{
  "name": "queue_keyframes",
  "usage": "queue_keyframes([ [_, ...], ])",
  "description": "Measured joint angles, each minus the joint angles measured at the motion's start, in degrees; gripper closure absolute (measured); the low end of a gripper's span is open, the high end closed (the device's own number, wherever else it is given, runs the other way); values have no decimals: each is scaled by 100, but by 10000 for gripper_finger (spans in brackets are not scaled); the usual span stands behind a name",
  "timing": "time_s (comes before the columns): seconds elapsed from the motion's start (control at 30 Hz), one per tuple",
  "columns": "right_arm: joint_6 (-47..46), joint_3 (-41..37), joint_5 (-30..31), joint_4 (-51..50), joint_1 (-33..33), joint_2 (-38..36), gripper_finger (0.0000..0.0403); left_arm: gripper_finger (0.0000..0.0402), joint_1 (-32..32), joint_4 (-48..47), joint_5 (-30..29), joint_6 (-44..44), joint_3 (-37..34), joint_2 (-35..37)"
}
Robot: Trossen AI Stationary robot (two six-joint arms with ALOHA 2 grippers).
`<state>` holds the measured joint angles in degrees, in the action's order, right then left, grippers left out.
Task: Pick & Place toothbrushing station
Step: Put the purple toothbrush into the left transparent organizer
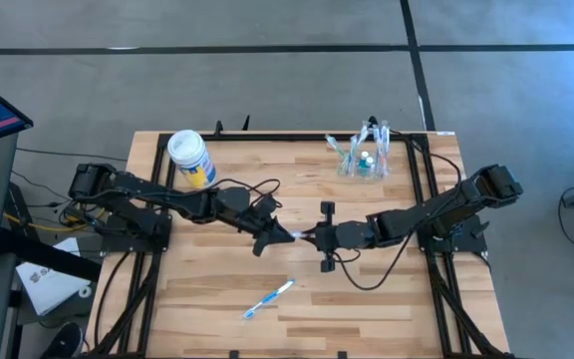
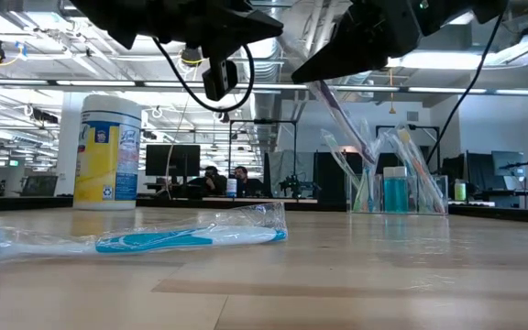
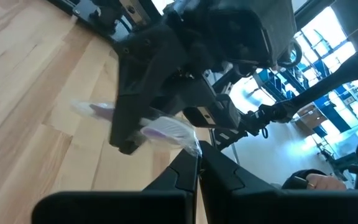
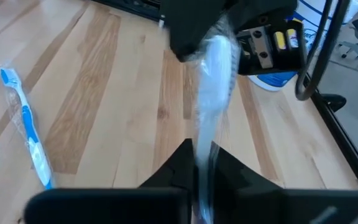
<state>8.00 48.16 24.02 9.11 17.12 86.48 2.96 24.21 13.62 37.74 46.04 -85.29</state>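
Note:
A purple toothbrush in a clear wrapper (image 1: 298, 236) hangs above the middle of the table between my two grippers. My left gripper (image 1: 285, 235) comes from the table's left and is shut on one end of it. My right gripper (image 1: 312, 237) comes from the right and is shut on it too. The toothbrushing station (image 1: 365, 158), a clear cup with several toothbrushes standing in it, rests on its base at the table's far right. A blue wrapped toothbrush (image 1: 269, 299) lies flat near the table's front edge. My left gripper pinches the wrapper's end (image 3: 195, 148) between its two fingers, beside the purple brush head (image 3: 166, 129). The fingers come nearly level from the table's left. The brush is lifted clear of the table. My right gripper pinches the wrapped toothbrush (image 4: 211, 87) between its two fingers (image 4: 229, 171), coming from the table's right and slanting a little downward. The brush runs on ahead of the fingers to my left gripper (image 4: 191, 31). It hangs clear of the wood.
A white-lidded yellow-and-blue canister (image 1: 192, 158) stands at the far left of the table. Black frame rails (image 1: 429, 189) run along the table's sides. Bare wood lies between the blue toothbrush and the cup.

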Motion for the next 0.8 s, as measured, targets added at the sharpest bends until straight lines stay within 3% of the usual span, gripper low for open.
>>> queue_keyframes([
  [0.5,-121,0,3,-31,-6,-4,390,396,0,-2,12,-194,-2,6],
  [0.8,-231,0,-2,-134,-42,-9,394,362,0,-5,110,-612,-7,198],
])
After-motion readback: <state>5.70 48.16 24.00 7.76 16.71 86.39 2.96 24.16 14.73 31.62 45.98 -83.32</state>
